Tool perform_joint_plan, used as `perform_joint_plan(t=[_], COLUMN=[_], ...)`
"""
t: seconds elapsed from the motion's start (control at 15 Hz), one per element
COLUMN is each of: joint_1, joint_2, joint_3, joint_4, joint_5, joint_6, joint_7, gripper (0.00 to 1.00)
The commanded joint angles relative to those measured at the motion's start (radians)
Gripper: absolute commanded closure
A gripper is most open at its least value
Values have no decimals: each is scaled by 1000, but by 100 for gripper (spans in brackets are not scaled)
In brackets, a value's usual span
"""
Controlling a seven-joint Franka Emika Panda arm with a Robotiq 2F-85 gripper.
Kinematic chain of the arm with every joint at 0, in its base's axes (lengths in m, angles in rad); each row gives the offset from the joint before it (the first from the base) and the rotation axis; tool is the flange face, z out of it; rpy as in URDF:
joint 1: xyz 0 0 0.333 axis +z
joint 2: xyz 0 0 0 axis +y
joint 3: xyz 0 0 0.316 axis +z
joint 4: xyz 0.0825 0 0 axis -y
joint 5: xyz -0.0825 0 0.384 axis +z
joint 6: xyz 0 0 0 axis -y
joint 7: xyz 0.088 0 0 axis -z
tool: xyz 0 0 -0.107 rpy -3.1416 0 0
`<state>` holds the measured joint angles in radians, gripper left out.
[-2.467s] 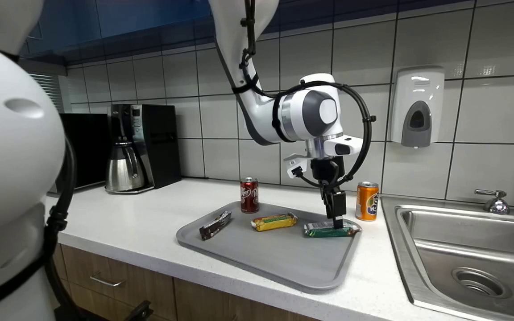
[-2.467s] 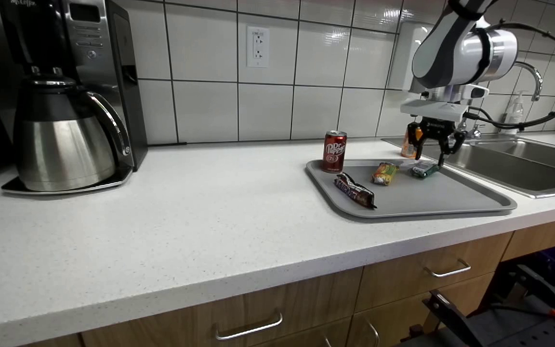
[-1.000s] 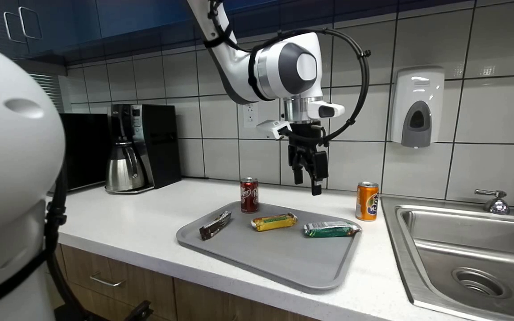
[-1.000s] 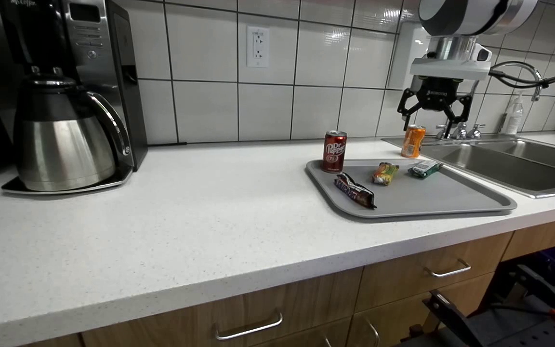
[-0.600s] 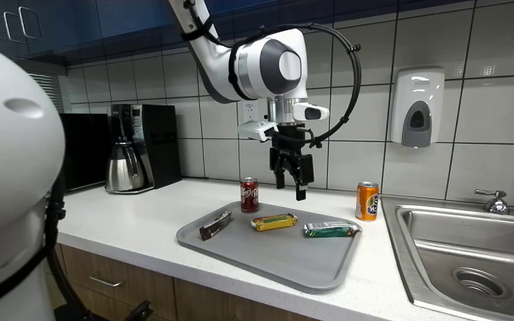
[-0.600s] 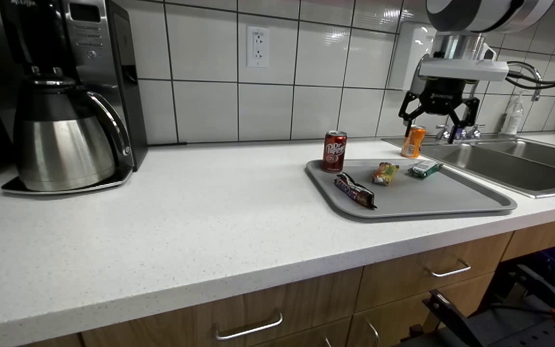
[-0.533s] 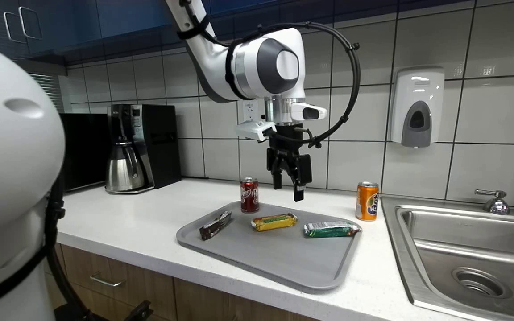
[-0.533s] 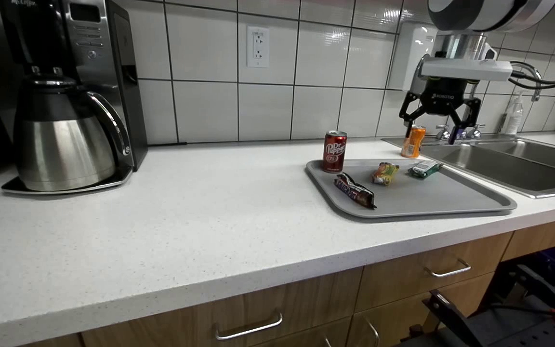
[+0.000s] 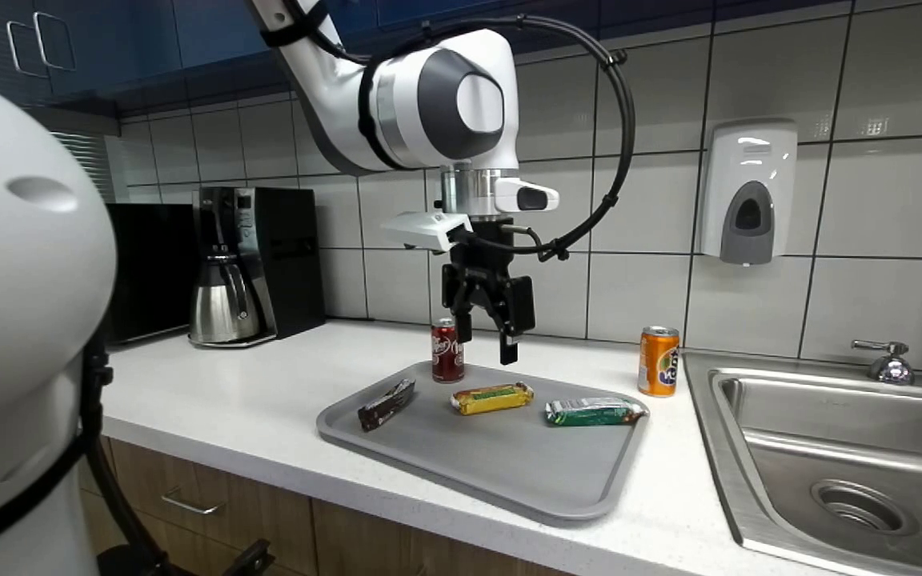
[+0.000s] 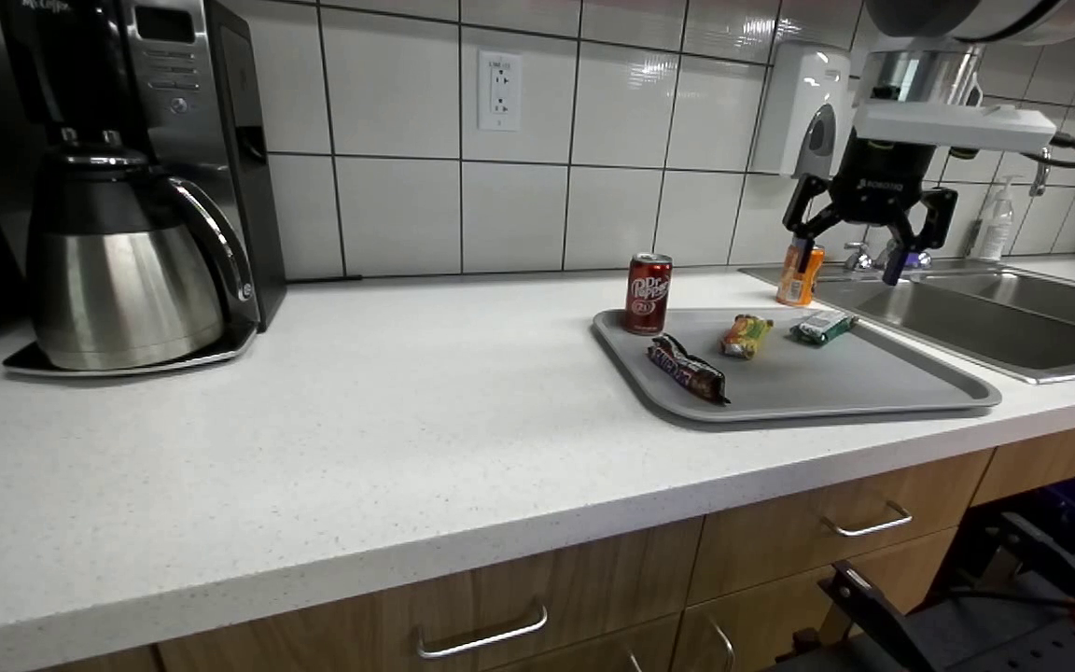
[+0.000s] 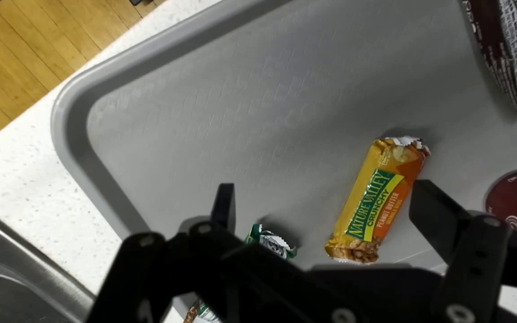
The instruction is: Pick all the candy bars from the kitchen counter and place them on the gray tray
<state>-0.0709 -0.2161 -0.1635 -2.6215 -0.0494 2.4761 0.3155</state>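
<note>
Gripper above gray tray, jaws spread wide. On tray, wrist view: yellow bar R of ctr; green bar, lower ctr, mostly hidden by gripper; dark bar cut off, upper R.

Dark bar, yellow bar, green bar on gray tray; end effector spread above.

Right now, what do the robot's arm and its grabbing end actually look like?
The arm is white and rounded, with dark gray panels and silver bands. Black straps wrap around it, and black cables loop out beside it. A flat white bracket juts out above the gripper, which is black with two jointed fingers and has pale ROBOTIQ lettering on its body.
</note>
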Motion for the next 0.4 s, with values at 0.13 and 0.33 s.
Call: perform_joint_plan(t=[0.13, 0.33], joint_1=[-33, -32], joint_2=[-2, 4], joint_3=[36, 37], joint_4=[-4, -4], joint_5=[14, 13], joint_6=[0, 0], joint_7=[-11, -11], gripper=[0, 0])
